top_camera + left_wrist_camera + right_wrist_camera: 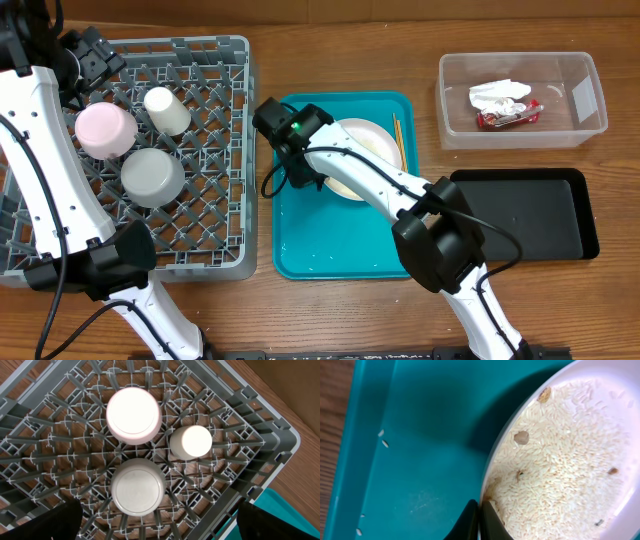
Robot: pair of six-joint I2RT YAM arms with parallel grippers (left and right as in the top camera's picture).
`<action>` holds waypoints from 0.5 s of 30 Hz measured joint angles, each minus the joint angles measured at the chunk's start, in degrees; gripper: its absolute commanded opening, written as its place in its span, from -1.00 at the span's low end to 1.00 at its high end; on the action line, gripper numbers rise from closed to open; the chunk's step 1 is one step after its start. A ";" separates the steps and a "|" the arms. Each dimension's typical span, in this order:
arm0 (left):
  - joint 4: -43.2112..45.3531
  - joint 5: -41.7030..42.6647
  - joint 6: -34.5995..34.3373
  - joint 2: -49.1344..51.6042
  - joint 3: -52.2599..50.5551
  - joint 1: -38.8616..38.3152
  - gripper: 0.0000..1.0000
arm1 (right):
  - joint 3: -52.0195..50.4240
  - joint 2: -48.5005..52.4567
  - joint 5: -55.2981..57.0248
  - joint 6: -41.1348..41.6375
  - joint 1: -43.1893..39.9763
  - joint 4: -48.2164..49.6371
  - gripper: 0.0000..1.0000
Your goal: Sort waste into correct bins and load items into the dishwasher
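Overhead, right gripper (pixel 316 165): set at left rim of pale pink plate (pixel 368 145), on teal tray (pixel 340 245).
Left wrist, left gripper (pixel 162 524): jaws spread wide, nothing held; grey-white bowl (pixel 138 485) seen between them, in dish rack (pixel 240 420).
Right wrist, right gripper: jaws pinched tight on plate rim; rice (pixel 565 470) just beside them.

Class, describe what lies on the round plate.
Loose rice grains and a few brown bits cover the plate; the right gripper, pinching its rim, hides a little.
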 measured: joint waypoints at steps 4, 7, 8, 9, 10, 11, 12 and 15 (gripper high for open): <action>0.00 0.00 0.00 0.00 0.00 0.00 1.00 | 2.93 0.00 1.40 0.83 -0.07 -1.33 -0.93; 0.00 0.00 0.00 0.00 0.00 0.00 1.00 | 3.93 0.00 2.21 1.25 -0.07 -1.64 -0.93; 0.00 0.00 0.00 0.00 0.00 0.00 1.00 | 4.00 0.00 2.32 1.27 -0.07 -1.70 -0.93; 0.00 0.00 0.00 0.00 0.00 0.00 1.00 | 4.00 0.00 2.47 1.31 -0.07 -1.77 -0.93; 0.00 0.00 0.00 0.00 0.00 0.00 1.00 | 4.00 0.00 2.54 1.38 -0.07 -1.95 -0.93; 0.00 0.00 0.00 0.00 0.00 0.00 1.00 | 4.00 0.00 2.58 1.42 -0.07 -2.19 -0.93; 0.00 0.00 0.00 0.00 0.00 0.00 1.00 | 4.00 0.00 2.62 1.46 -0.07 -2.38 -0.92; 0.00 0.00 0.00 0.00 0.00 0.00 1.00 | 4.00 0.00 2.67 1.53 -0.09 -2.62 -0.92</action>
